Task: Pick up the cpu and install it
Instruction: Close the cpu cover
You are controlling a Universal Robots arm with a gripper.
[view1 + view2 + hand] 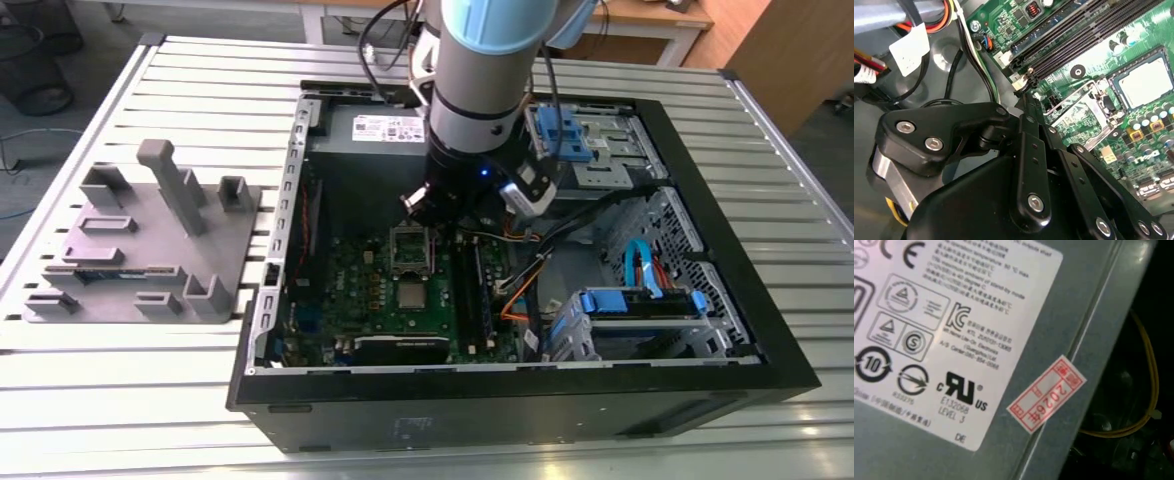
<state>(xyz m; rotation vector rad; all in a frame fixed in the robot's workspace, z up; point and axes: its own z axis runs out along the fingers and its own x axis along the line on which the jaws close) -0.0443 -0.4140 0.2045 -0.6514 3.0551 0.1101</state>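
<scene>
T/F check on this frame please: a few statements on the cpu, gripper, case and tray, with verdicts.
1. The cpu lies on the green motherboard, apart from the gripper. True.
2. A grey tray sits on the table, at the exterior view's left of the computer case. True.
3. The gripper hangs above the grey tray. False: it is over the green motherboard, inside the computer case.
4. In the second wrist view, the hollow silver frame lies between the gripper and the cpu. True.
5. A side panel closes the computer case. False: it is open and the board shows.
</scene>
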